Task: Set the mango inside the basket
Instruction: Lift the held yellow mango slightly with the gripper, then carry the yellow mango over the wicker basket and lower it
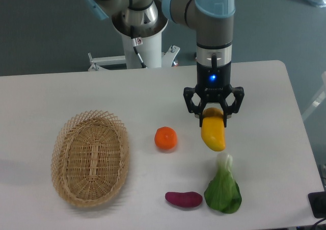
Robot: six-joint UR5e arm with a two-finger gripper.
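The mango is yellow with an orange top end. It hangs tilted from my gripper, which is shut on its upper end and holds it above the table, right of centre. The wicker basket lies on the table at the left, oval, light tan, with nothing in it. The gripper is well to the right of the basket, with the orange between them.
A round orange sits just left of the mango. A purple sweet potato and a green leafy vegetable lie near the front edge, below the mango. A dark object sits at the table's right front corner.
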